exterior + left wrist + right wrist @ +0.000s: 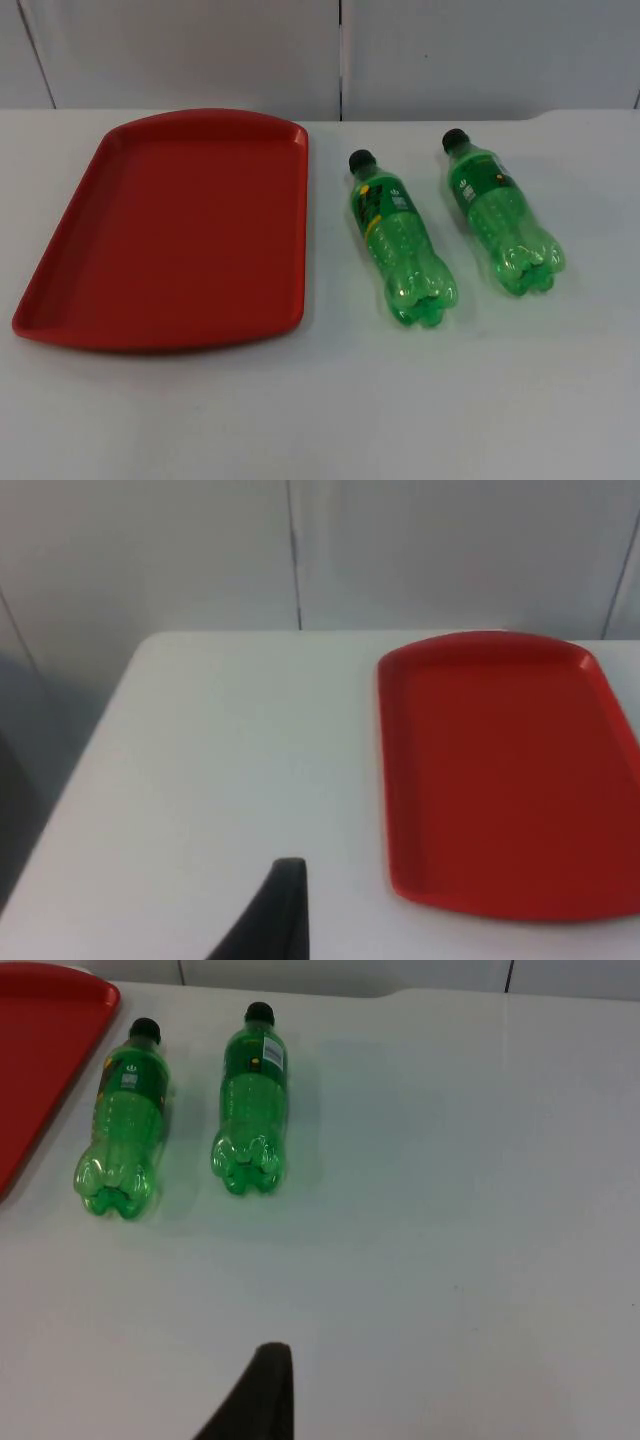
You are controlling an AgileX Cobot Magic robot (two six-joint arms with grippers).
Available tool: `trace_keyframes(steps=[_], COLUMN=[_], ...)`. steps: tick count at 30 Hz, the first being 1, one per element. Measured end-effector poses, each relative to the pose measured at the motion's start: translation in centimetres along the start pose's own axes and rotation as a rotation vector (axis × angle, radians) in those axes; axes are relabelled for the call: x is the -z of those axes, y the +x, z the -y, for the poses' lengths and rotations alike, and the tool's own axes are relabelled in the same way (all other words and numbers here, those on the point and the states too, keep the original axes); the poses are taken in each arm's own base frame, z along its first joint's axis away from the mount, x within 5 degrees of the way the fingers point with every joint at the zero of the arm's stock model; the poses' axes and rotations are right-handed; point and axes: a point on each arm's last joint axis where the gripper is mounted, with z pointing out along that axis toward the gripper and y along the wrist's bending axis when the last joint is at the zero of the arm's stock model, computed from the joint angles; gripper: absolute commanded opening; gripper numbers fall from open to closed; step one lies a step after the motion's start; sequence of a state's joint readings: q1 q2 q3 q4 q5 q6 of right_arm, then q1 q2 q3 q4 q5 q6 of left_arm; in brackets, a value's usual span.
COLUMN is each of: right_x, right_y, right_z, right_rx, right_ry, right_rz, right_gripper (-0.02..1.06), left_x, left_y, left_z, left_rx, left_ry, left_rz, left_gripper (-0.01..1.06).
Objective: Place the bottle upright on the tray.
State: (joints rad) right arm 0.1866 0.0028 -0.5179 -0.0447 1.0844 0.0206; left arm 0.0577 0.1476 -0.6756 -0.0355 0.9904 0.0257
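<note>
White worktop [320, 410] lies nearest, bare across the front, matte, running back to a grey partition wall [200, 50] with vertical seams.

Left side: red tray [60, 270], rectangular with rounded corners and a low raised rim, flat on the worktop, long side running away from the camera. Nothing on it. In the left wrist view the tray [400, 780] sits well ahead of the left gripper [285, 910], which hovers over bare worktop; one black fingertip is seen, so whether the fingers are spread or pressed together cannot be told.

Right of the tray: near bottle [400, 240], green plastic, black cap, lying on its side, cap toward the wall, base toward the camera. Label dark green with yellow and a white patch; writing not readable. It lies close beside the tray's right rim, not touching.

Further right: far bottle [503, 212], same make, also on its side, roughly parallel, apart from the first. Label print too small to read.

Right gripper [262, 1400] hangs over open worktop, well short of both bottles; finger state cannot be told.
</note>
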Motion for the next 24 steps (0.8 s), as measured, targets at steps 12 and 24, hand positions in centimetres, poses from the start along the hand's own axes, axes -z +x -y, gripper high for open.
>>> trace_keyframes(steps=[12,24], right_x=[0.0,0.0], right_y=[0.0,0.0], right_z=[0.0,0.0], right_rx=[0.0,0.0], right_ry=[0.0,0.0], right_rz=[0.0,0.0], right_gripper=[1.05,1.05], left_x=[-5.1,-13.2], left_y=[-2.8,-5.5], left_z=[1.7,2.6], left_rx=[0.081,0.134], left_ry=[0.204,0.33], left_rz=[-0.124,-0.327], left_gripper=[1.05,1.05])
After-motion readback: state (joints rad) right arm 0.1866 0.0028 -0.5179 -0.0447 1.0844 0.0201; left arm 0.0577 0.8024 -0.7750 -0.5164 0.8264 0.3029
